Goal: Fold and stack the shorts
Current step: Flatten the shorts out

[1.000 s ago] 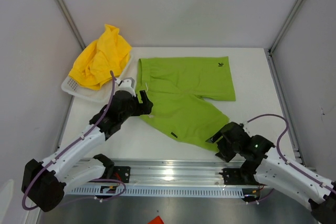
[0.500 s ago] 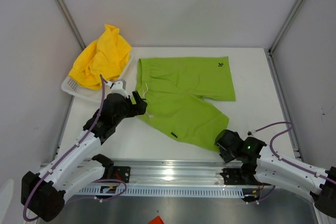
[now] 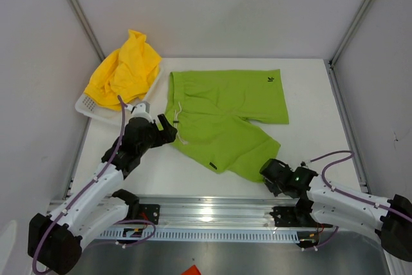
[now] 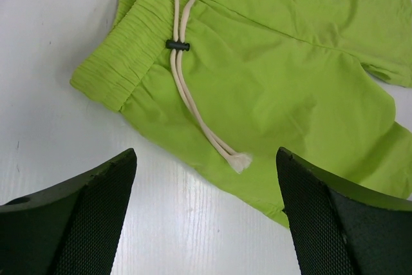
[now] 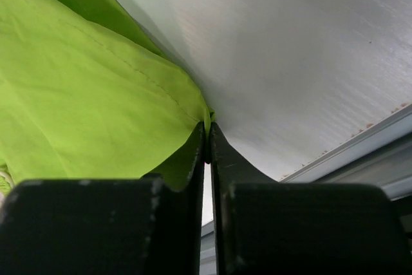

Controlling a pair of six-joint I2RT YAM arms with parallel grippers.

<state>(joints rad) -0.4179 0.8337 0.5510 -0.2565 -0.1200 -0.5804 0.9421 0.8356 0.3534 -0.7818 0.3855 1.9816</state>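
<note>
From the overhead camera I see the lime green shorts [image 3: 225,120] spread flat on the white table [image 3: 309,94]. Their waistband is to the left, one leg reaches right along the far side, and the other angles toward the near right. A small dark logo sits on the far leg. The yellow shorts [image 3: 122,72] lie crumpled in the white mesh basket [image 3: 87,104] at the far left corner, well apart from the green pair.

My left gripper [image 3: 168,123] sits at the near-left end of the waistband. In its wrist camera the fingers are spread wide with nothing between them. The white drawstring [image 4: 187,88] and the gathered waistband lie ahead of them on the table.

My right gripper [image 3: 267,172] is low at the near-right tip of the green leg. Its wrist view shows the fingers pressed together on a thin sliver of green hem. As far as I can judge from so close, they hold only the corner's edge.
</note>
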